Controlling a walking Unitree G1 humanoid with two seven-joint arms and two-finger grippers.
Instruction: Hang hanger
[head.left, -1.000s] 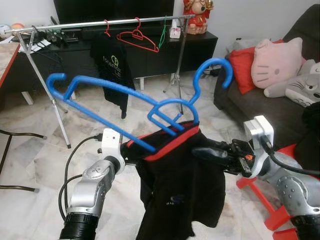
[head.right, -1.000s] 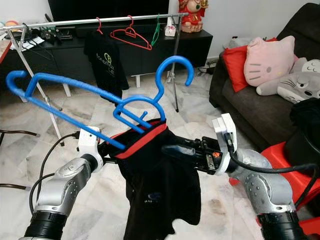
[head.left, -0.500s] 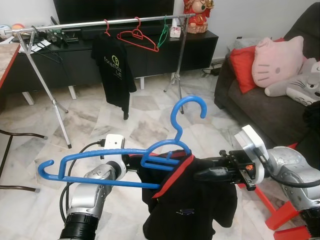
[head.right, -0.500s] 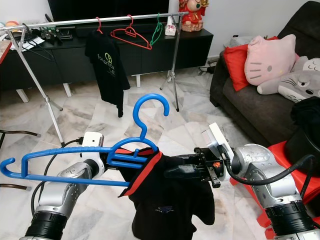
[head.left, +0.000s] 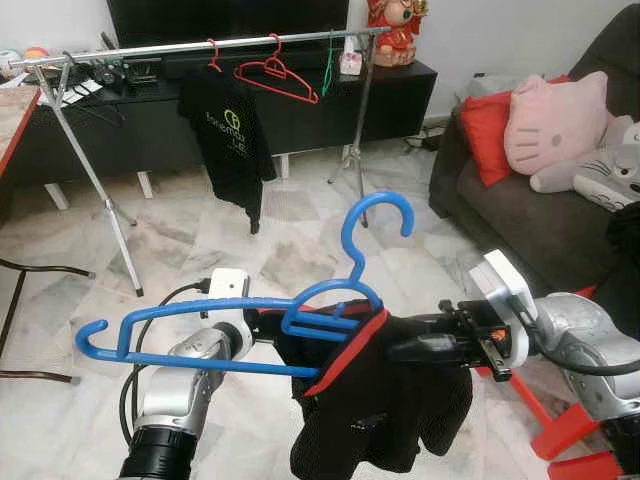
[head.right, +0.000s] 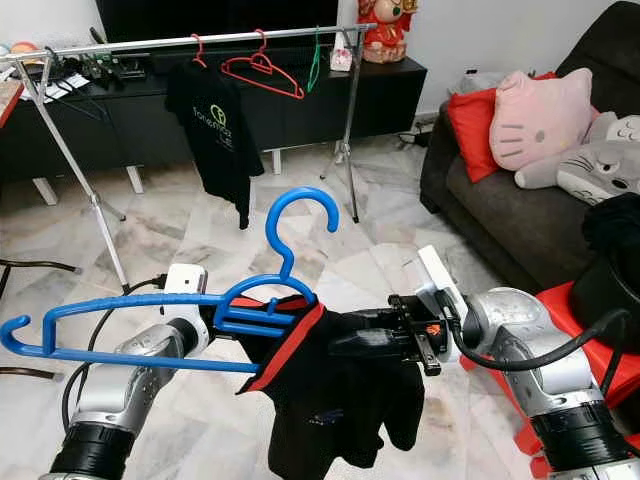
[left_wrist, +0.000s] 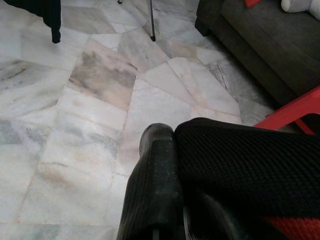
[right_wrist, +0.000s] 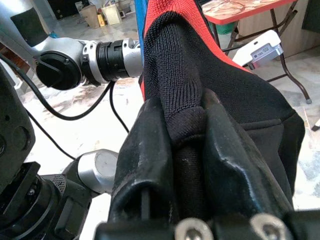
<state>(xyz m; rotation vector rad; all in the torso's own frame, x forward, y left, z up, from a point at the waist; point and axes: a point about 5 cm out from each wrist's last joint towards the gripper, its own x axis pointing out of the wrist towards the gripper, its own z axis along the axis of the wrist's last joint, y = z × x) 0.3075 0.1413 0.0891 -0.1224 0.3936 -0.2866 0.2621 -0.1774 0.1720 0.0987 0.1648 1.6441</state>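
Marble floor (head.left: 300, 230) below, right end effector (right_wrist: 185, 145) clamped on black garment (head.left: 380, 400), left end effector (left_wrist: 165, 165) grip unclear

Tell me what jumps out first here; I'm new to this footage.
The big blue hanger with a black, red-collared garment held up close in front, between the left claw and the right claw, which is pinching the fabric. Beyond it stands a metal clothes rail with a hung black T-shirt, and right, a sofa with a pink cat cushion.

Your head cameras look forward and down at the blue hanger (head.left: 250, 325), the clothes rail (head.left: 190, 45) far beyond it. Both wrist cameras sit close against the black garment (right_wrist: 210, 85).
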